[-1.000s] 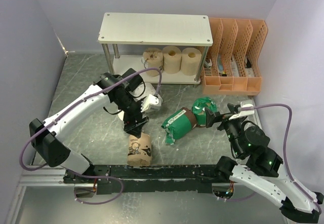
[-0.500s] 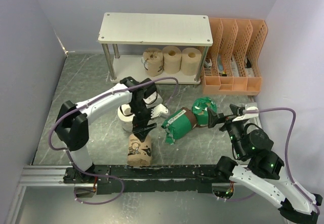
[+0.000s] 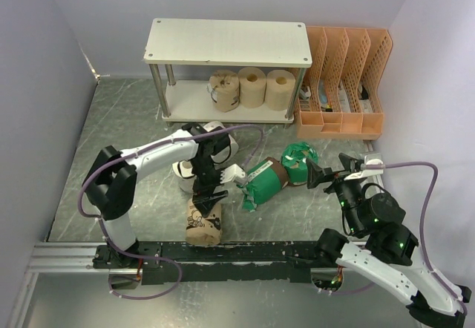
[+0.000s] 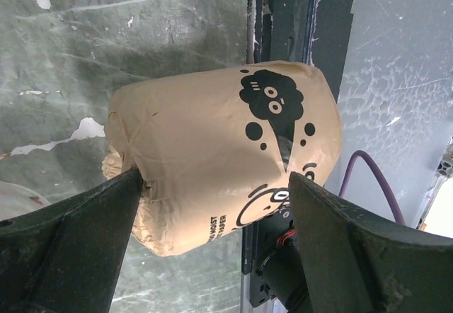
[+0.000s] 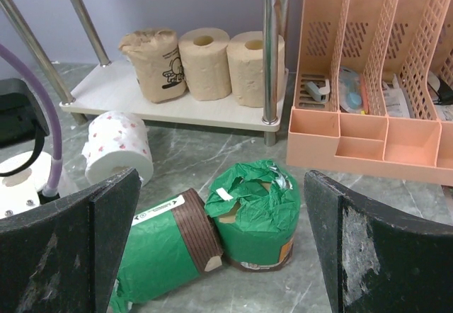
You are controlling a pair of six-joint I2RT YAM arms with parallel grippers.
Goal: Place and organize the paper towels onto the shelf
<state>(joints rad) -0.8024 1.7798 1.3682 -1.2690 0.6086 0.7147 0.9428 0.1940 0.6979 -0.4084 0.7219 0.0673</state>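
Note:
The shelf [image 3: 228, 42] stands at the back with three tan rolls on its lower board: a printed one [image 3: 224, 90] and two plain ones [image 3: 252, 87] [image 3: 280, 89]. My left gripper [image 3: 208, 200] is open, low over a tan printed roll [image 3: 204, 225] lying by the near rail. In the left wrist view its fingers [image 4: 71, 235] straddle that roll [image 4: 212, 150]. Two white rolls [image 3: 183, 174] [image 3: 225, 147] lie partly hidden under the left arm. One green roll [image 3: 263, 183] lies on its side and another [image 3: 299, 163] stands upright. My right gripper [image 3: 319, 174] is open and empty beside the upright one [image 5: 256, 214].
An orange perforated file rack [image 3: 343, 83] stands right of the shelf, holding small items. A black rail [image 3: 252, 252] runs along the near edge. Purple-grey walls close the left, back and right sides. A silver shelf leg [image 5: 270, 51] stands beside the rack.
My left gripper has moved toward the near edge and down over the printed tan roll, fingers now either side of it. The right gripper shifted slightly.

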